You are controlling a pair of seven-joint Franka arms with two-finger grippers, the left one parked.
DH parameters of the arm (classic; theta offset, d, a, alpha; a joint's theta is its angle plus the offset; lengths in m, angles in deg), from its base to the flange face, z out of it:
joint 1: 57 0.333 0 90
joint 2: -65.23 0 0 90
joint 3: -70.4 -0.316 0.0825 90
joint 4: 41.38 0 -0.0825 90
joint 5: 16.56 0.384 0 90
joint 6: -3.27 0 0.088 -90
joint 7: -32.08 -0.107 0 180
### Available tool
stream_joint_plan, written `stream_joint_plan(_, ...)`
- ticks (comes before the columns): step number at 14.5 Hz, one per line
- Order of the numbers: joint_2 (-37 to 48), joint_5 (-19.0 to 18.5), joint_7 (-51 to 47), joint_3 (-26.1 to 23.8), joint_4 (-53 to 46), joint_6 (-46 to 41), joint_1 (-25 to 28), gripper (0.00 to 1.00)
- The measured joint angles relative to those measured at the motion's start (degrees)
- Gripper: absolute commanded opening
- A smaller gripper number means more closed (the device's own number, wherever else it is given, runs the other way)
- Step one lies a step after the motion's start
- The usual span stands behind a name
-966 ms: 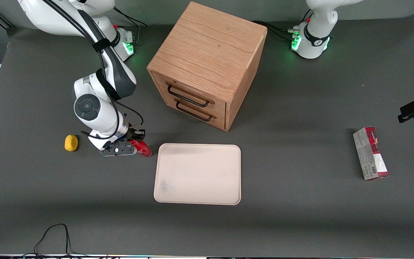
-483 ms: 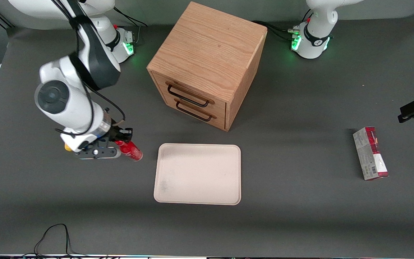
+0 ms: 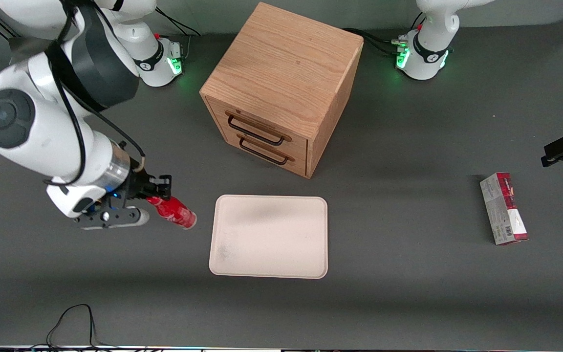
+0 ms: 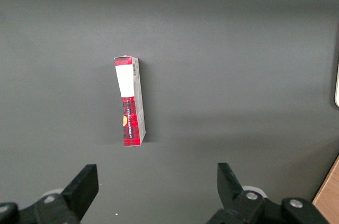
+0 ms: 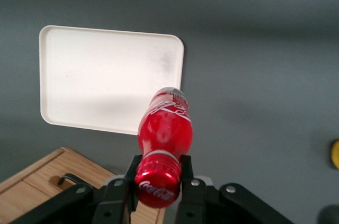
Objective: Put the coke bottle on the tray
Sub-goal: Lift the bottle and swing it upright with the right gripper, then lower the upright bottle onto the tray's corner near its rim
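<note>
Front view: small shiny red coke bottle (image 3: 174, 212), gripped at the neck by the pincer (image 3: 150, 196), held above the dark grey counter (image 3: 408, 274) beside the flat cream-beige rectangular tray (image 3: 268, 236) (toward the working arm's end). Right wrist view: pincer (image 5: 157, 175) clamped on the bottle (image 5: 163, 143) below its red cap, tray (image 5: 100, 83) lying clear of it.

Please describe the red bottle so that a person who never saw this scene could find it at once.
Find the wooden drawer cabinet, then the cream tray nearer the camera. Beside the tray, toward the working arm's end, the gripper holds the coke bottle above the table, jaws shut at its neck. It is small, glossy and round, unlike the flat red-and-grey carton.
</note>
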Motion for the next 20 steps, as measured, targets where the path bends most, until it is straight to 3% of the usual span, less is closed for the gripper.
stream_joint_plan(4, -8.44, -0.62, 0.10, -2.09, -2.48, 7.88, 0.33, 0.08)
stream_joint_plan(7, -14.57, -5.24, 0.14, -3.47, -2.61, 15.25, 0.96, 0.13)
stream_joint_plan(12, -21.20, -8.84, 0.17, -4.04, -2.71, 20.74, 1.87, 0.26)
stream_joint_plan(13, -21.55, -9.09, 0.19, -4.05, -2.62, 20.74, 1.87, 0.31)
stream_joint_plan(14, -21.69, -9.22, 0.20, -4.05, -2.41, 20.73, 1.87, 0.79)
stream_joint_plan(15, -21.71, -9.28, 0.20, -4.06, -2.34, 20.73, 1.87, 1.00)
stream_joint_plan(20, -20.90, -9.65, 0.11, -4.08, -2.64, 20.70, 1.69, 1.00)
